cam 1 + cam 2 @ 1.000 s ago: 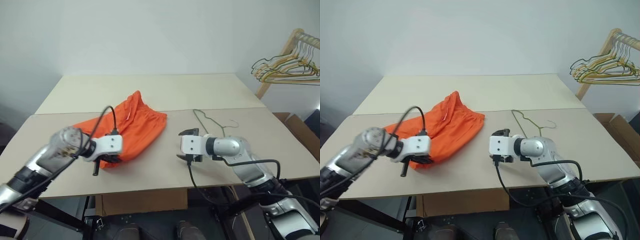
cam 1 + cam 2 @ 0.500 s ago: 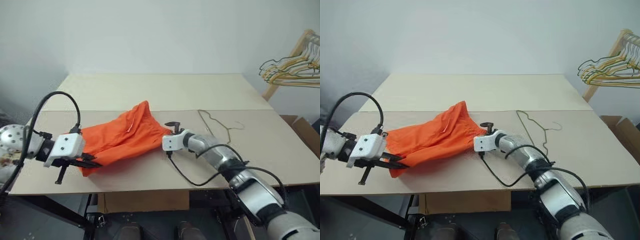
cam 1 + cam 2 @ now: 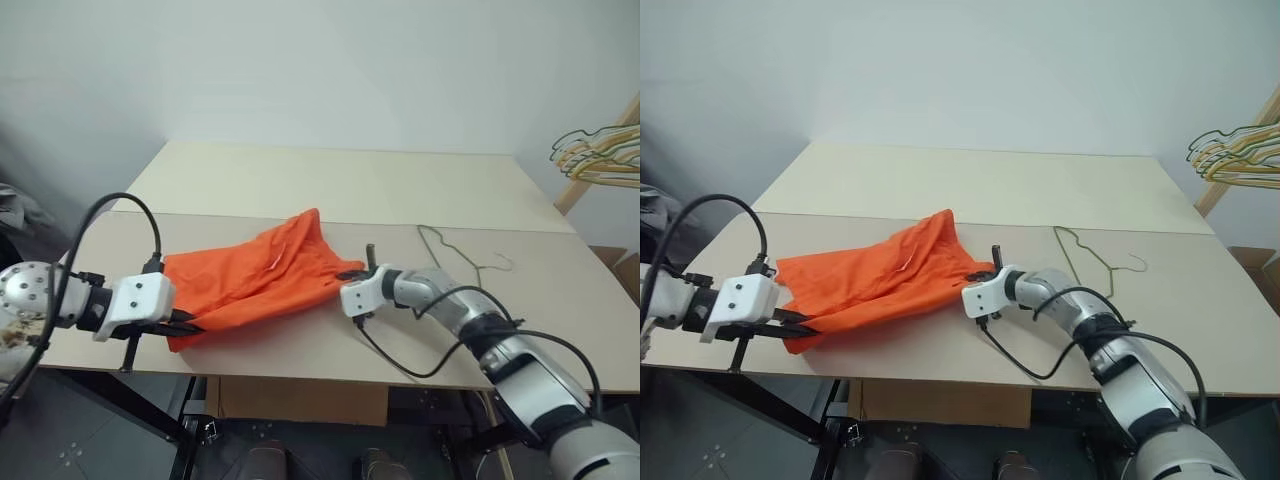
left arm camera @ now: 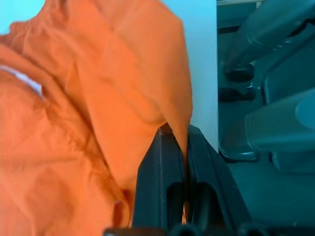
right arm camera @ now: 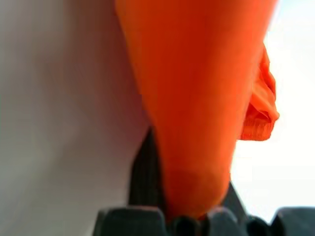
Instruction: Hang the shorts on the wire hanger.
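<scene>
Shorts: the shorts [image 3: 262, 281] lie spread on the table [image 3: 330, 185], bright orange, stretched between the two grippers; the landmark for every place given here.
Stripe: a thin white line [image 3: 272, 261] shows on the cloth near the middle of the shorts.
Left gripper: the left gripper [image 4: 179, 147] sits at the shorts' corner nearest the table's front edge, on the robot's left; its two black fingers [image 4: 157, 177] are pressed together with a fold of orange cloth pinched between them (the cloth runs straight down into the slit).
Right gripper: the right gripper [image 3: 358, 274] is at the opposite end of the shorts, on the robot's right, touching the hem; in the right wrist view orange cloth fills the space between its fingers [image 5: 143, 172], which are still open around it.
Wire hanger: the wire hanger [image 3: 452, 261] lies flat on the table to the right of the shorts, apart from them, just beyond the right arm; its hook curls away from the shorts.
Other hangers: a bunch of yellow and green hangers [image 3: 598, 160] hangs off a wooden rack [image 3: 590, 165] well to the right of the shorts, past the table's edge.
Cables: a black cable [image 3: 120, 215] loops over the left wrist, beside the shorts' left end.
</scene>
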Robot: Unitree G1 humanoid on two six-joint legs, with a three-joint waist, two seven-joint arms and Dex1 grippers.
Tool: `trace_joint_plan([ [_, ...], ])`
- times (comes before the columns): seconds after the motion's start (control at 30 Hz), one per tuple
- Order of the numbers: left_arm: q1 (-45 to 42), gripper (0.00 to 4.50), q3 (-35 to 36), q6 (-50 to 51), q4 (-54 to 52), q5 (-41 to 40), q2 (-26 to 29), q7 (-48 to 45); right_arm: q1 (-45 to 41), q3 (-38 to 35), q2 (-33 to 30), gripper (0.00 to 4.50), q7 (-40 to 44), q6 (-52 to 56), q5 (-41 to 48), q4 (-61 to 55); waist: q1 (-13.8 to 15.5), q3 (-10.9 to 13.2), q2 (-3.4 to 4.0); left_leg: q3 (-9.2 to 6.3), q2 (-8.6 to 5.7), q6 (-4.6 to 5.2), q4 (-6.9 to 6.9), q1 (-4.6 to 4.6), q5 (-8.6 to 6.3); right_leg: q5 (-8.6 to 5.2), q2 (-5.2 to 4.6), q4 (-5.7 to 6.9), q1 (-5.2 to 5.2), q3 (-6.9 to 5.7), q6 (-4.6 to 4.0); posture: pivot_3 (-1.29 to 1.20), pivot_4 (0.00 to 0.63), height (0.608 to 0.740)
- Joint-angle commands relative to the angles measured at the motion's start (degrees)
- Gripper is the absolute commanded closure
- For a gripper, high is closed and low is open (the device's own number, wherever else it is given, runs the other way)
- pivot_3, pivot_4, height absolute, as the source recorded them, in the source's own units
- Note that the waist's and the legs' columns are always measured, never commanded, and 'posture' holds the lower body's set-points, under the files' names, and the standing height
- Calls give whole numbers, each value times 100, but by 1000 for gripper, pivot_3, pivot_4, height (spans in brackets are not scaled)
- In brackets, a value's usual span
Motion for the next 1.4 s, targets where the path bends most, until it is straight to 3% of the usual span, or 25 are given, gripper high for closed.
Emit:
trace_joint_plan([
  [0.03, -376, 4500, -125, -298, 271, 230, -62, -4, 196, -408, -344, 4492, 453, 42, 473, -725, -15, 0, 0, -1, 0, 0, 0, 0, 0, 0, 1, 0, 0, 0, 0, 246, 0, 740],
  [0.17, -733, 4500, -369, -398, 501, 343, -202, -103, 518, -627, -673, 4492, 787, 328, 643, -1397, -80, -1, -1, 2, 0, 0, 1, 1, 0, 0, 0, 0, 2, 3, -1, 209, 0, 740],
  [0.43, -1651, 4500, -850, -1466, 1540, 633, -283, -849, 1753, -1484, -2444, 4492, 3460, 2139, 3252, -4578, -112, 1, 2, 0, -1, 5, 2, -1, -4, -7, -1, -3, 9, 2, 6, 146, 0, 740],
  [0.57, -2461, 4500, -1098, -1548, 2184, 766, -744, -838, 1439, -1710, -2422, 4492, 3758, 2961, 3849, -4795, -236, 0, 1, 0, 2, 5, 17, 22, -3, -6, 0, -1, 35, -1, 7, 125, 0, 740],
  [0.7, -4369, 4500, -1414, -1790, 4193, 1834, -1891, 648, -161, -1608, -1459, 4492, 2890, 2880, 3034, -2751, -337, 2, -3, 8, 12, 17, 63, 27, 4, -5, 9, 8, 45, -5, 7, 114, 0, 740],
  [0.8, -5733, 4500, -1611, -2016, 5864, 2708, -2394, 2393, -1409, -1517, -791, 4492, 1582, 2564, 2194, -906, -375, 2, -6, 12, 6, 46, 65, 13, 24, 24, 8, 7, 34, 2, 9, 113, 0, 740],
  [0.87, -6706, 4500, -1751, -1802, 6889, 3258, -2737, 4213, -2468, -1510, -310, 4492, 127, 2442, 1684, 594, -396, 2, -6, 13, -1, 44, 48, -2, 22, 74, 6, 6, 12, 9, 47, 121, 0, 740],
  [0.93, -7590, 4500, -1706, -1531, 7590, 3572, -3033, 6097, -3458, -1726, 123, 4492, -1433, 2418, 1522, 1872, -391, 0, -7, 12, -6, 42, 25, -56, 20, 96, 5, 8, -55, 15, 7, 130, 0, 740],
  [1.1, -8841, 4500, -1572, -1541, 8153, 4028, -3177, 9464, -4594, -2412, 512, 4492, -4005, 1436, 1710, 3043, -362, 0, -9, 0, -14, -2, -52, -219, 31, 106, -6, 16, -238, 17, -5, 142, 0, 740],
  [1.23, -8973, 4500, -1534, -2180, 8183, 4111, -3199, 10064, -4285, -2363, 487, 4492, -4613, 629, 1494, 3004, -339, -3, -5, 1, -17, -88, -56, -247, 0, 96, -19, -4, -266, -16, 12, 141, 0, 740],
  [1.4, -7912, 4500, -1463, -3653, 7953, 3778, -3355, 8351, -2945, -2100, 106, 4492, -4237, -59, 1192, 2647, -266, -6, -3, 37, -35, -64, -49, -210, -21, 92, -53, -105, -172, -54, 27, 139, 0, 740],
])
